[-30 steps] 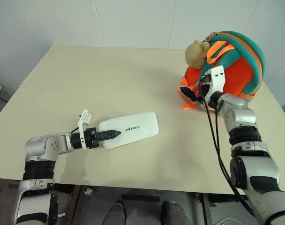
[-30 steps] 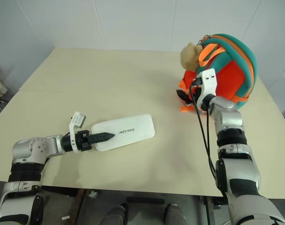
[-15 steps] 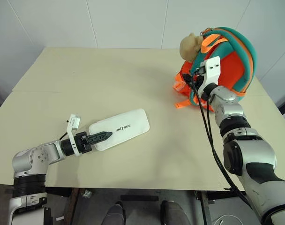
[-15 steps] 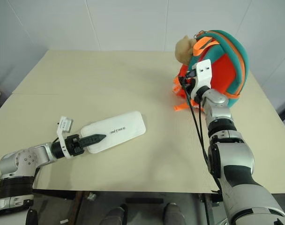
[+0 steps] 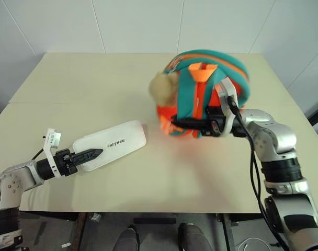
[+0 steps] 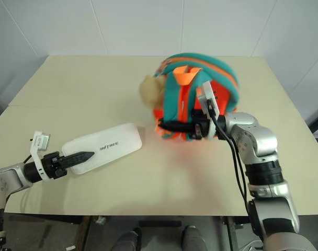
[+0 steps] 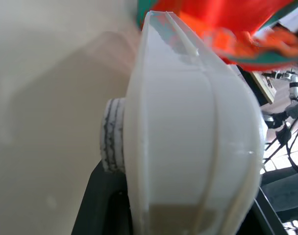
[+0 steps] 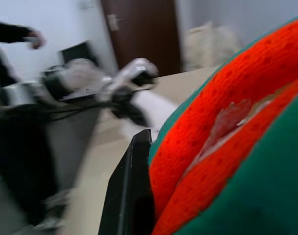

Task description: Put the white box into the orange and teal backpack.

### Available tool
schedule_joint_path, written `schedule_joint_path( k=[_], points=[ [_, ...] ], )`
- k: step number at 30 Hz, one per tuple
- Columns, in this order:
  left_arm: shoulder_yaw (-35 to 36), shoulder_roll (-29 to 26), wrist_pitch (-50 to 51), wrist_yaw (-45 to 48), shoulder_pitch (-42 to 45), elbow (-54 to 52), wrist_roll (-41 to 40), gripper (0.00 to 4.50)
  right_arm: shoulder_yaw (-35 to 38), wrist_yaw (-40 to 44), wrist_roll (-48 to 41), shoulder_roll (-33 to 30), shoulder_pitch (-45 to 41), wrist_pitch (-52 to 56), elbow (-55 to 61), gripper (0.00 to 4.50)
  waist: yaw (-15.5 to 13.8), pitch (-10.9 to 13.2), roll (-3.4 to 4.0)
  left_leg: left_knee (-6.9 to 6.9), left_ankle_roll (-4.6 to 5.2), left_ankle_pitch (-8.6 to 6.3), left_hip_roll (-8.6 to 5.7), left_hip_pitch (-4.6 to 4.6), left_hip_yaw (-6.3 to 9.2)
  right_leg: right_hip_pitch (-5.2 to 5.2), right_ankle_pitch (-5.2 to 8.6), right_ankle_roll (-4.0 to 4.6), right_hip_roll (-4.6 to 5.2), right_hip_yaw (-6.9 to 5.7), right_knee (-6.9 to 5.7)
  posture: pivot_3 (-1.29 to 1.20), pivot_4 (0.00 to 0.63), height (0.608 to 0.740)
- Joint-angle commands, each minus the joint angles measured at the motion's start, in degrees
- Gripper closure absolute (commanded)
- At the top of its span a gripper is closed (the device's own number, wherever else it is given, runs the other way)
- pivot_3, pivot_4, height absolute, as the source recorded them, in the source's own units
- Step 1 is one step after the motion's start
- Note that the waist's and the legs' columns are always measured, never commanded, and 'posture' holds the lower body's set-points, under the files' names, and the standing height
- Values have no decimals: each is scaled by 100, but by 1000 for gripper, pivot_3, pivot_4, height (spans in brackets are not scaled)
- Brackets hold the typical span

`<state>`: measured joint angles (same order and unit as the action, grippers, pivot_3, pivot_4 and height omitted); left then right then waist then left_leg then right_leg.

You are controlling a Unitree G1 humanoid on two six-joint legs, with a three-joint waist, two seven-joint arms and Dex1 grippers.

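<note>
The white box lies flat and thin over the table's near left, its lettering facing up. My left gripper is shut on the box's near-left end, one black finger lying across its top. In the left wrist view the white box stands edge-on, with the backpack beyond it. The orange and teal backpack stands at mid-table, its tan plush toy facing the box. My right gripper reaches level into the backpack's lower front and is shut on it. In the right wrist view, one finger presses against the orange fabric.
The cream table has a seam across its left half and its front edge close to me. A black cable runs along my right arm. White walls stand behind the table. A person's arm is visible far off in the right wrist view.
My right gripper has closed on the backpack and dragged it from the back right to mid-table, turning it towards the box. My left gripper has drawn the box slightly left.
</note>
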<state>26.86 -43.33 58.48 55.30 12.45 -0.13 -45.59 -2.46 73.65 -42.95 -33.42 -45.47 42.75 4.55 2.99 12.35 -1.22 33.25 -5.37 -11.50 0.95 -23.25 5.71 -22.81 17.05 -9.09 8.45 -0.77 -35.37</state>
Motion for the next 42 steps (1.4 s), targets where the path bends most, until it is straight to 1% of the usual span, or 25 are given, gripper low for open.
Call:
schedule_joint_path(
  k=[1,3,5,7,11,14,16,22,27,32,37,40,42],
  points=[
    [166,-191,-247,313,-182,-702,-281,3289,-35,396,-502,-464,175,642,644,4226,-70,-2,-4,5,6,-4,0,-1,0,0,0,1,0,0,-1,0,150,740],
    [199,-214,-311,282,-180,-1032,-365,3289,-57,510,-528,-664,283,766,673,4226,-139,-1,-3,19,11,-15,0,-2,-3,1,-3,5,0,1,0,0,150,740],
    [383,-139,-331,132,-93,-1297,-556,3289,-127,568,-340,-784,395,671,510,4226,-195,-1,-5,31,14,-20,0,-6,-3,3,-5,6,0,0,2,0,150,740],
    [578,-61,-292,-78,-12,-1417,-766,3289,-215,603,-120,-803,439,491,313,4226,-211,-1,-5,44,21,-27,0,-8,-5,10,-6,6,0,1,13,0,150,740],
    [930,-15,-501,-385,32,-1583,-907,3289,-316,592,167,-726,454,280,-79,4226,-218,-1,-5,57,32,-34,0,-9,-13,20,-17,1,0,2,34,0,150,740],
    [1033,-27,-708,-505,99,-1708,-970,3289,-379,666,289,-774,497,196,-207,4226,-223,-1,-5,58,35,-38,0,-8,-15,20,-18,-1,0,5,33,0,150,740],
    [992,-52,-1093,-405,233,-1808,-864,3289,-393,716,314,-818,535,208,-232,4226,-233,-1,-5,58,36,-44,0,-9,-16,20,-20,-4,0,6,33,0,150,740],
    [453,-278,-1546,-63,816,-1595,-748,3289,-429,802,387,-808,543,221,-231,4226,-277,-1,-5,59,34,-52,0,-10,-20,20,-20,-6,-1,7,37,0,150,740],
    [-257,-520,-2061,571,1128,-1119,-243,3289,-460,719,408,-686,552,230,-160,4226,-270,-1,-5,59,35,-53,0,-11,-23,20,-20,-6,-3,8,40,0,150,740],
    [-846,-594,-2812,979,1519,-410,459,3289,-437,704,403,-640,576,250,-88,4226,-272,-1,-5,60,36,-54,1,-10,-25,19,-20,-6,-5,10,39,0,150,740],
    [-1561,-648,-2959,1281,2177,140,974,3289,-392,731,322,-662,536,312,50,4226,-280,-1,-5,60,37,-54,2,-11,-25,19,-21,-7,-6,10,39,0,150,740],
    [-1883,-590,-3119,1293,2579,478,1331,3289,-382,737,300,-647,482,330,86,4226,-284,-1,-5,61,36,-53,1,-12,-25,20,-22,-10,-6,11,38,0,150,740],
    [-2322,-422,-3494,1334,3000,792,1800,3289,-372,739,281,-622,439,341,84,4226,-284,-2,-5,61,36,-53,1,-12,-25,20,-22,-11,-6,11,38,0,150,740]
  ],
)
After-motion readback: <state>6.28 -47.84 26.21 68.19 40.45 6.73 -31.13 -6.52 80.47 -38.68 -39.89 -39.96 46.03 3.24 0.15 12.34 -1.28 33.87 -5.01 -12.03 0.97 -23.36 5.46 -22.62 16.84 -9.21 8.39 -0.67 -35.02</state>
